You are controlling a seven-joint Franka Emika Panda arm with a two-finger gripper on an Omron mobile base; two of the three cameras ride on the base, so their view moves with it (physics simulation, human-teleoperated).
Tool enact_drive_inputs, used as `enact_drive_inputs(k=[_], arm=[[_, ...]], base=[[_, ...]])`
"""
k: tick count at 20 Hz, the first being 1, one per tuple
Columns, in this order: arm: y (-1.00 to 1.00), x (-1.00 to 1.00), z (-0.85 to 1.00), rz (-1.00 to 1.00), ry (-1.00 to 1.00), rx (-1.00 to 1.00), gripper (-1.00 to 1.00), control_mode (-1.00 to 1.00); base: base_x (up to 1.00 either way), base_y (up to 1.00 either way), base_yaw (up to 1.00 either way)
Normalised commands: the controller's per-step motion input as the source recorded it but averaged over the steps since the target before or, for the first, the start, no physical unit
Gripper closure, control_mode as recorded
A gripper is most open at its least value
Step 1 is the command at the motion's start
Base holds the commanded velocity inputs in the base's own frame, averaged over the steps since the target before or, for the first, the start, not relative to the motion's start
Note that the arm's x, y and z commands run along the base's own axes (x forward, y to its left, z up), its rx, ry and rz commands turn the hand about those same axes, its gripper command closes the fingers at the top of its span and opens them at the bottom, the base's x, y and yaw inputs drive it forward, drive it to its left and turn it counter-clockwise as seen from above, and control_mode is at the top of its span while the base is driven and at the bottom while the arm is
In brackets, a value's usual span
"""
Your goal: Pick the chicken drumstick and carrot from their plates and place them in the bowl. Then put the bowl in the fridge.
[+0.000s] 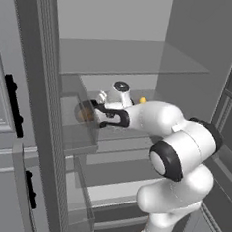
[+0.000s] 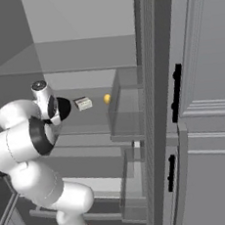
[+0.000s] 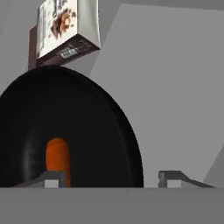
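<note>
Sitting on a glass shelf (image 1: 142, 61) deep inside the fridge (image 2: 148, 56), the black bowl (image 3: 87, 122) has the carrot (image 3: 57, 159) in it at seven o'clock. The gripper (image 3: 113, 178) has its jaws spread apart, holding nothing. I think the job is nearly done.

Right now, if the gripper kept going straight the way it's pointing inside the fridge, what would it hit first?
Most likely the black bowl: the open gripper has one fingertip over the rim, with the carrot just ahead inside. The small printed carton lies beyond the bowl. Depth is hard to judge here.
</note>
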Motion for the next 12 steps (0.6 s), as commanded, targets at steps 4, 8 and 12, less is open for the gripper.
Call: enact_drive_inputs(k=[4,8,12], arm=[[-0.01,-0.60,0.63,0.00,-0.40,0.00,-1.00,-1.00],[-0.04,-0.92,0.74,-0.01,-0.44,0.00,-1.00,-1.00],[-0.12,-1.00,0.99,-0.04,-0.41,0.00,-1.00,-1.00]], base=[[0.00,0.00,0.00],[0.00,0.00,0.00],[0.00,0.00,0.00]])
